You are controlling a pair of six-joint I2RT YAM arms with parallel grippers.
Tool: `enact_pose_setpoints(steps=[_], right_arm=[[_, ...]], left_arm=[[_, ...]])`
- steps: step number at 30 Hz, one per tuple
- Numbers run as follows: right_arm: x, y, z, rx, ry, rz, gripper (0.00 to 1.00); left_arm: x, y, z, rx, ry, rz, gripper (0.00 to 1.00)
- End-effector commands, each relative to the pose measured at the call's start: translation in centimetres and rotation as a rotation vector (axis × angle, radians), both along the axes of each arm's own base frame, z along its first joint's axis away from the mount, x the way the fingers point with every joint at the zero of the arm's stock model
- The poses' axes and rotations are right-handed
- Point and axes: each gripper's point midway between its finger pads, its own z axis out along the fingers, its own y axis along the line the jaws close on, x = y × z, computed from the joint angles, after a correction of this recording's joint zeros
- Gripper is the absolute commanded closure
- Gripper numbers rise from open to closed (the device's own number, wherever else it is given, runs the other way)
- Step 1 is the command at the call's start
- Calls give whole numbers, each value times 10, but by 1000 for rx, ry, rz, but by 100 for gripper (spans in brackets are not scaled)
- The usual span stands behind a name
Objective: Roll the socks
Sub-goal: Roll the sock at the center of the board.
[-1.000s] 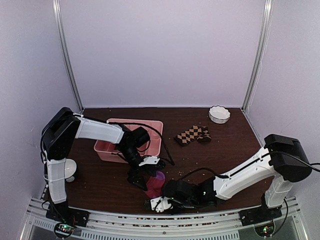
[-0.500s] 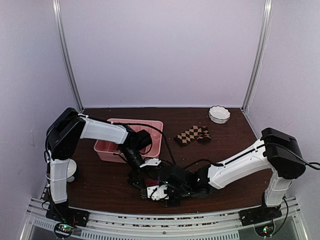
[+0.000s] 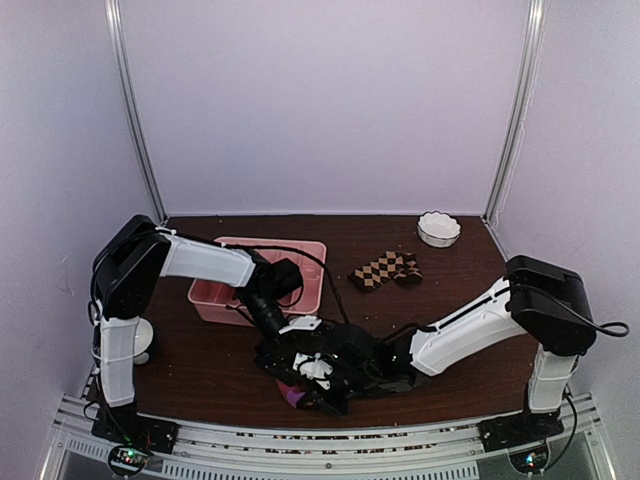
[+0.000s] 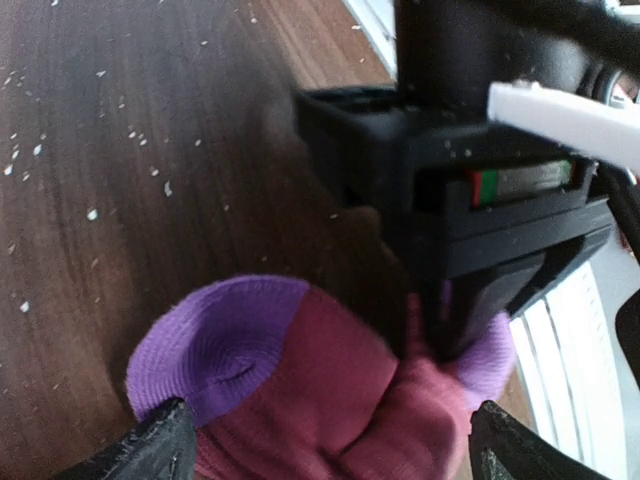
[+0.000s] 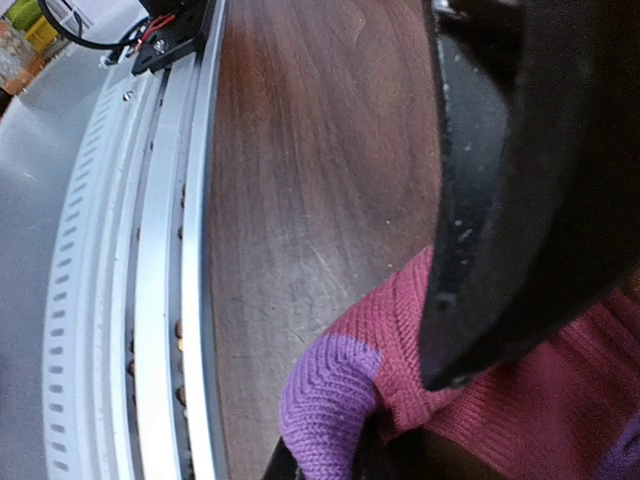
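Note:
The magenta-pink sock (image 4: pixel 320 380) with its purple toe is bunched up near the table's front edge. In the top view only a small piece of it (image 3: pixel 293 396) shows under the two grippers. My left gripper (image 3: pixel 283 357) has its fingers (image 4: pixel 165 440) on both sides of the bunch but is still wide open. My right gripper (image 3: pixel 318 378) meets it from the right and pinches the sock's edge (image 5: pixel 395 310) between its fingers (image 5: pixel 500 250). The brown-and-tan checkered sock (image 3: pixel 385 270) lies flat at the back of the table, away from both grippers.
The pink divided tray (image 3: pixel 222 296) stands just behind the left arm. A white bowl (image 3: pixel 438 228) sits at the back right corner. A white round object (image 3: pixel 140 340) lies by the left arm's base. The metal rail (image 5: pixel 170 300) runs close along the front edge.
My right gripper has moved up and left from the front edge to meet the left gripper and has taken hold of the pink sock. The sock is now mostly covered.

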Motion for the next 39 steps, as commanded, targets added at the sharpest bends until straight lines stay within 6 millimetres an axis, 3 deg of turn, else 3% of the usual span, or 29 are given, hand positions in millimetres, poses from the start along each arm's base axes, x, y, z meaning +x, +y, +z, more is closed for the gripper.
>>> enact_pose_setpoints(steps=[1,7,15,22,27,31,39], right_arm=[[-33,-59,-83,-290,364,-167,100],[-27,-63,-90,-251,510,-300,100],[-20,-69,-102,-206,706,-455,100],[0,-73,-96,-151,743,-537,100],[5,-77,-99,-166,749,-587,100],[9,-81,-103,-180,771,-637,100],[11,-82,-109,-202,847,-734,100]], left_arm=[[5,-6,1,17,-42,31,2],[5,-5,4,15,-40,34,2],[9,-5,27,-27,-45,38,2],[4,1,34,-29,-46,19,2],[6,14,49,-37,-50,42,2],[8,28,47,-15,-97,54,2],[10,34,52,-27,-185,60,2]])
